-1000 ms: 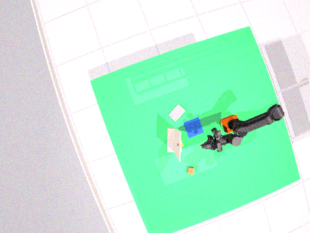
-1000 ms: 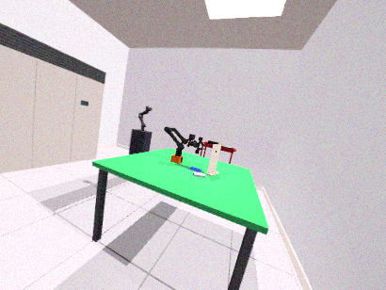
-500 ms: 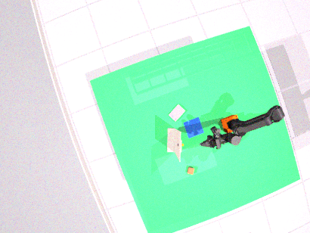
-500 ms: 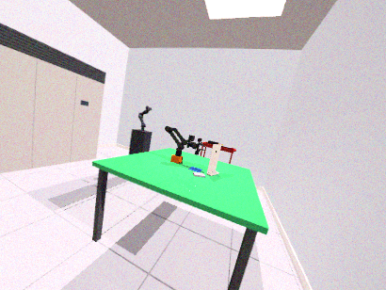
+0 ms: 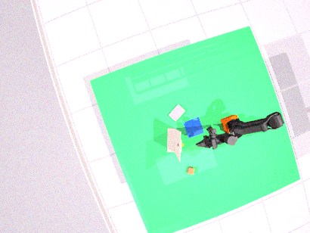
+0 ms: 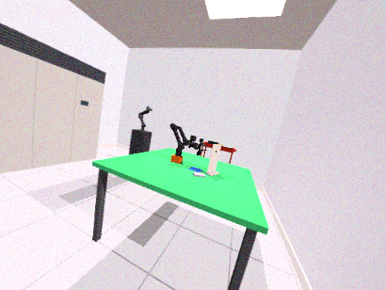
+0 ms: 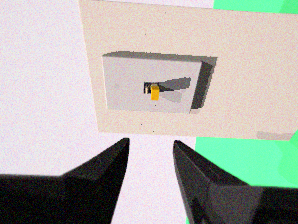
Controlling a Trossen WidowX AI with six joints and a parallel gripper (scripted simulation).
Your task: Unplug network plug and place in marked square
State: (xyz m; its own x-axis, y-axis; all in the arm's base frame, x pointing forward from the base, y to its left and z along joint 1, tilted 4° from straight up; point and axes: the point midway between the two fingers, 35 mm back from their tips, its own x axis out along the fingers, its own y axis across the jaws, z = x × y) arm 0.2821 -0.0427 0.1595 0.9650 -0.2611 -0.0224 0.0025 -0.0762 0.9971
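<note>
The green table (image 5: 234, 87) (image 6: 179, 181) carries the upright panel (image 5: 174, 140) (image 6: 213, 160) (image 7: 250, 75). Facing it, near but apart, the gripper (image 5: 198, 144) (image 6: 200, 153) (image 7: 151, 144) is partly open, with nothing between its fingers. The yellow plug (image 5: 183, 144) (image 7: 155, 93) sits at the panel's socket (image 7: 147, 88), its long axis roughly level, its outer end pointing out toward the gripper.

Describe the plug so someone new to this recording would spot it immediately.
On the green table stands an upright beige panel, with a pale grey box on its face. The plug sits in that box's small dark opening, a tiny yellow piece, unlike the larger orange block lying on the tabletop.
</note>
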